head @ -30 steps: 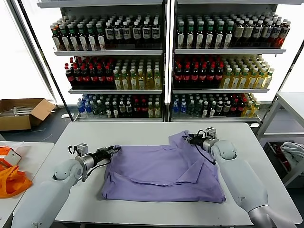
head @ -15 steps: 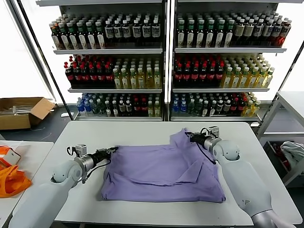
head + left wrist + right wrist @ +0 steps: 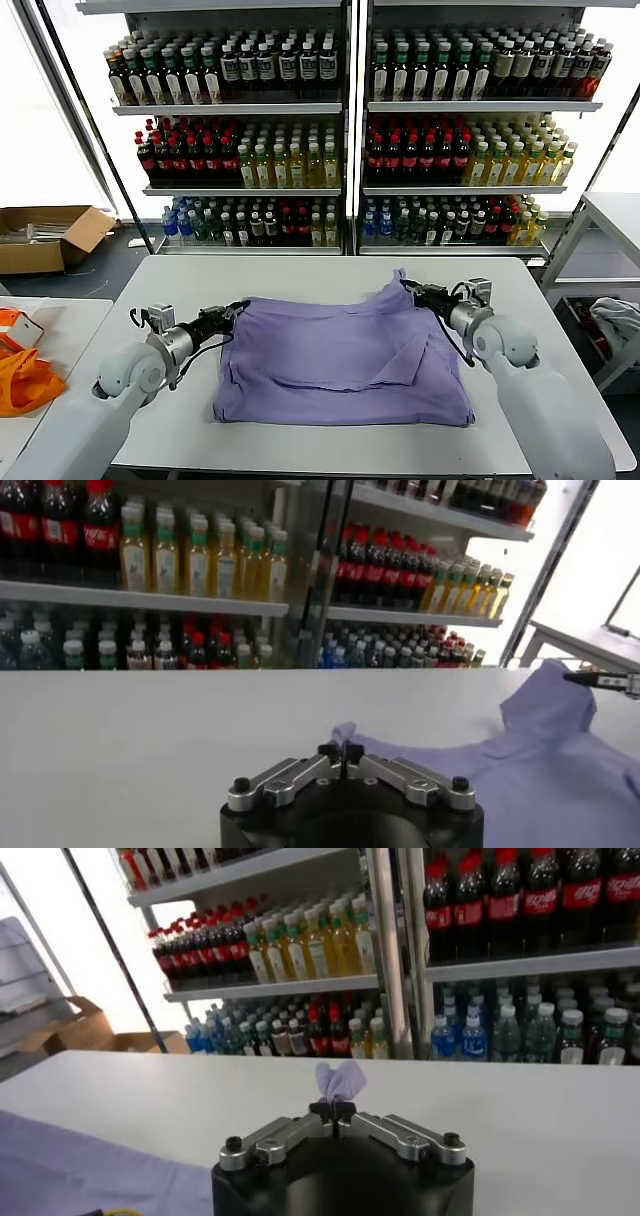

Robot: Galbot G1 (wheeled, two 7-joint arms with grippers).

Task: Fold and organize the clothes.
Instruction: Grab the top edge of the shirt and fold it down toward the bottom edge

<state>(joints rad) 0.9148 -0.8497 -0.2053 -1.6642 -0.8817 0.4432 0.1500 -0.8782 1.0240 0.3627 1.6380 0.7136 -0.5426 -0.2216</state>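
A lavender-purple T-shirt point(image 3: 340, 355) lies spread on the white table point(image 3: 300, 275), plain side up, with a sleeve folded over at its right. My left gripper point(image 3: 238, 306) is shut on the shirt's far left corner point(image 3: 345, 736). At the far right corner my right gripper point(image 3: 407, 286) is shut on a pinch of the purple fabric point(image 3: 340, 1080), which it holds raised into a small peak point(image 3: 398, 281) above the table. In the left wrist view that raised peak point(image 3: 548, 695) and the right gripper point(image 3: 575, 678) show across the shirt.
Drink shelves point(image 3: 340, 130) full of bottles stand behind the table. A cardboard box point(image 3: 45, 237) sits on the floor at the left. An orange fabric item point(image 3: 25, 375) lies on a side table at the left, and a pale cloth point(image 3: 617, 320) sits at the right.
Both grippers closed on the shirt's far corners. The right gripper then moved right and drew its corner up and outward; the left arm shifted slightly left, stretching the far edge.
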